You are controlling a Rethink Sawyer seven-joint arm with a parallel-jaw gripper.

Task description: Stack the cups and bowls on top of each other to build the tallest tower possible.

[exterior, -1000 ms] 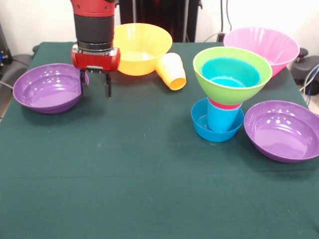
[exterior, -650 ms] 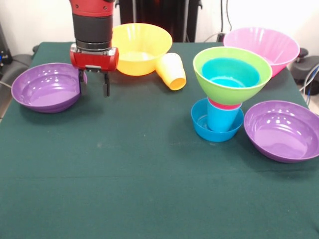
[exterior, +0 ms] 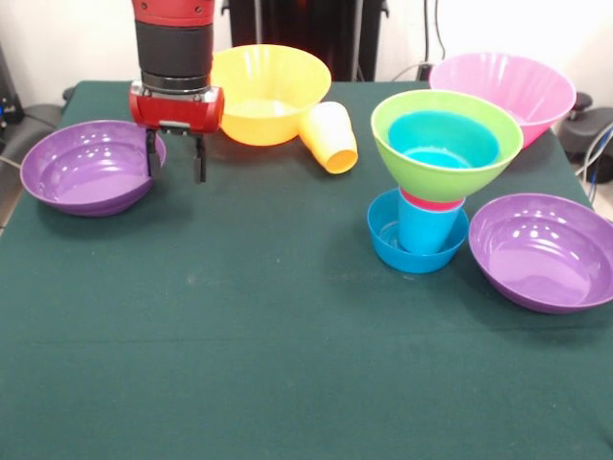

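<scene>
Fingers (exterior: 148, 156) of the red gripper (exterior: 173, 163) stand fully open, empty, one touching the rim of the wide glossy purple plastic bowl (exterior: 81, 172). Well apart stands the tower (exterior: 436, 182): lime-green bowl over ridged cups.

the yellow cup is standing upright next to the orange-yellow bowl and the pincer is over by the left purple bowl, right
Not quite. The yellow cup is not upright: the front view shows it lying on its side, its open mouth turned away from the camera. The rest holds: it lies beside the orange-yellow bowl, and the pincer is at the right rim of the left purple bowl.
</scene>
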